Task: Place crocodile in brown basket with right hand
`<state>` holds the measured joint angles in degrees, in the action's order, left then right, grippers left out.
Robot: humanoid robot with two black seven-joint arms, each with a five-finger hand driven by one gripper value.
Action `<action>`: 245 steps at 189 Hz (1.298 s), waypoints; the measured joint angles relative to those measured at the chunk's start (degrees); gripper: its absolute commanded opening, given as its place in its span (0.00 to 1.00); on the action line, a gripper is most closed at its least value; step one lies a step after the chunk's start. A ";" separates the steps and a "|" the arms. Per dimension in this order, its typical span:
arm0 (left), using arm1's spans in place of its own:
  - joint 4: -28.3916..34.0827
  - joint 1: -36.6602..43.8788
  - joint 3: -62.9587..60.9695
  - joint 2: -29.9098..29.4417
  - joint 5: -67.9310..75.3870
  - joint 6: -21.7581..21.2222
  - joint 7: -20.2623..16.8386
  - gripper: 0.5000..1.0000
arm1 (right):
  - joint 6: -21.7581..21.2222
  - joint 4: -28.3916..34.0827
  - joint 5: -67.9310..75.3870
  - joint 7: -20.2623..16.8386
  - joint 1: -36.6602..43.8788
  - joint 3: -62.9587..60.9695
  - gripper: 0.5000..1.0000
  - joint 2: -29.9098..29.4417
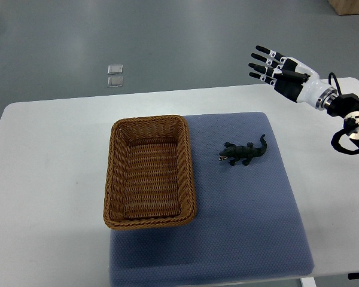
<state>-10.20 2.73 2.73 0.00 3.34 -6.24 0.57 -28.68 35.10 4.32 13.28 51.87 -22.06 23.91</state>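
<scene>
Dark green crocodile [244, 153] flat on the blue mat [245, 233], belly down, free of any grip. Head toward the brown basket [190, 173], tail curled up toward the far right corner of the mat. Near the basket's right long rim but apart from it, with a strip of bare mat between. Legs and mouth hard to make out at this size.

Basket lengthwise from far to near, on the mat, left side along the mat's left edge. Woven bottom and all four walls open to the view from above.

Open room on the other sides of the crocodile: bare mat near, right and far of it. Much bare table also left of the basket. Near edge of the table mostly cut off by the bottom of the picture.

Right hand [281, 70] up at the far right, over the far edge of the table, well apart from the crocodile. Fingers [264, 60] stretched straight and a little apart, toward the picture's left, clasping nothing. Thumb not clear to see. Height over the table impossible to tell. Forearm [347, 113] with black cables cut off by the right edge.

On the grey floor [197, 42] beyond the table, two small pale squares [115, 76], too small to identify or to read. Brown corner of something [350, 6] cut off at the top right.
</scene>
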 measured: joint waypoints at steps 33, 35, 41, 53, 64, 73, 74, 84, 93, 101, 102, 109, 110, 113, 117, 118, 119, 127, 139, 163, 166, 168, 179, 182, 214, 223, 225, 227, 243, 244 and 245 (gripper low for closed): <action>0.14 0.14 0.00 0.00 -0.06 -0.73 0.00 1.00 | 0.89 -0.03 -0.02 0.05 0.01 0.00 0.86 -0.12; 0.14 0.15 0.00 0.00 -0.06 -0.74 0.00 1.00 | 0.89 -0.02 -0.02 0.05 0.02 0.00 0.86 -0.14; 0.12 0.16 0.00 0.00 -0.08 -0.77 0.00 1.00 | 0.86 -0.02 -0.02 0.06 0.02 0.00 0.86 -0.18; 0.05 0.16 0.00 0.00 -0.11 -0.78 0.00 1.00 | 0.60 0.00 -0.02 0.07 0.02 0.00 0.86 -0.24; 0.02 0.14 0.00 0.00 -0.11 -0.75 0.00 1.00 | 0.35 0.00 -0.07 0.08 0.02 0.00 0.86 -0.26; 0.01 0.10 -0.03 0.00 -0.11 -0.54 -0.01 1.00 | 0.28 0.00 -0.09 0.08 0.02 0.00 0.86 -0.27; 0.01 0.09 -0.04 0.00 -0.11 -0.51 -0.01 1.00 | 0.28 0.00 -0.09 0.08 0.02 0.00 0.86 -0.27; 0.01 0.04 -0.11 0.00 -0.11 -0.31 -0.03 1.00 | 0.27 0.00 -0.10 0.08 0.02 0.00 0.86 -0.27; 0.04 0.01 -0.15 0.00 -0.11 -0.21 -0.05 1.00 | 0.25 0.00 -0.08 0.08 0.01 -0.05 0.86 -0.27; 0.05 0.00 -0.16 0.00 -0.11 -0.18 -0.05 1.00 | 0.20 0.01 -0.02 0.08 0.00 -0.12 0.86 -0.27; 0.06 0.00 -0.16 0.00 -0.11 -0.18 -0.05 1.00 | 0.20 0.01 -0.01 0.08 0.00 -0.12 0.86 -0.27; 0.06 -0.01 -0.17 0.00 -0.11 -0.17 -0.05 1.00 | 0.14 0.03 0.06 0.08 -0.06 -0.15 0.86 -0.27; 0.06 -0.01 -0.17 0.00 -0.11 -0.17 -0.05 1.00 | 0.12 0.03 0.06 0.08 -0.07 -0.15 0.86 -0.27; 0.06 -0.01 -0.17 0.00 -0.11 -0.17 -0.05 1.00 | 0.08 0.03 0.08 0.08 -0.09 -0.16 0.86 -0.27; 0.06 -0.01 -0.17 0.00 -0.11 -0.17 -0.05 1.00 | 0.00 0.04 0.08 0.08 -0.12 -0.17 0.86 -0.28; 0.06 -0.01 -0.17 0.00 -0.11 -0.17 -0.05 1.00 | -0.02 0.04 0.08 0.08 -0.14 -0.17 0.86 -0.28; 0.06 -0.01 -0.17 0.00 -0.11 -0.17 -0.05 1.00 | -0.05 0.04 0.08 0.08 -0.15 -0.18 0.86 -0.28; 0.06 -0.01 -0.17 0.00 -0.11 -0.17 -0.05 1.00 | -0.50 0.06 0.03 0.08 -0.37 -0.18 0.86 -0.32; 0.04 -0.01 -0.17 0.00 -0.11 -0.17 -0.05 1.00 | -1.78 0.06 -0.43 0.13 -0.72 -0.11 0.86 -0.33; 0.01 -0.01 -0.17 0.00 -0.10 -0.16 -0.05 1.00 | -5.32 0.02 -5.40 0.49 -0.93 0.01 0.86 0.13; 0.01 -0.01 -0.17 0.00 -0.09 -0.17 -0.05 1.00 | -5.56 -0.01 -6.50 0.54 -0.91 0.01 0.86 0.23; 0.01 -0.01 -0.17 0.00 -0.09 -0.16 -0.05 1.00 | -5.69 -0.03 -7.30 0.56 -0.89 0.00 0.86 0.31; 0.01 -0.01 -0.18 0.00 -0.08 -0.15 -0.05 1.00 | -6.10 -0.08 -12.22 0.92 -0.56 -0.13 0.86 0.63; 0.01 -0.01 -0.18 0.00 -0.08 -0.15 -0.05 1.00 | -6.18 -0.09 -14.31 1.28 -0.35 -0.20 0.86 0.70; 0.01 -0.01 -0.18 0.00 -0.08 -0.09 -0.05 1.00 | -6.31 0.25 -34.97 10.16 2.08 -0.38 0.86 0.79; 0.01 -0.01 -0.18 0.00 -0.08 -0.09 -0.05 1.00 | -6.24 0.33 -40.90 12.98 2.49 -0.44 0.86 0.79; 0.01 -0.01 -0.18 0.00 -0.08 -0.09 -0.05 1.00 | -6.20 0.35 -42.11 13.55 2.57 -0.45 0.86 0.79; 0.01 -0.01 -0.18 0.00 -0.08 -0.09 -0.05 1.00 | -6.15 0.35 -43.27 14.08 2.66 -0.46 0.86 0.79; 0.01 -0.01 -0.18 0.00 -0.08 -0.09 -0.05 1.00 | -5.17 0.41 -51.67 17.83 3.36 -0.48 0.86 0.79; 0.01 -0.01 -0.18 0.00 -0.08 -0.09 -0.05 1.00 | -5.10 0.42 -52.09 18.02 3.40 -0.47 0.86 0.79; 0.01 -0.01 -0.18 0.00 -0.08 -0.09 -0.05 1.00 | -5.01 0.43 -52.51 18.20 3.44 -0.45 0.86 0.79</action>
<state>-10.19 2.72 2.55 0.00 3.26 -6.33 0.52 -33.70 35.53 -48.18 31.48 55.32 -22.51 24.71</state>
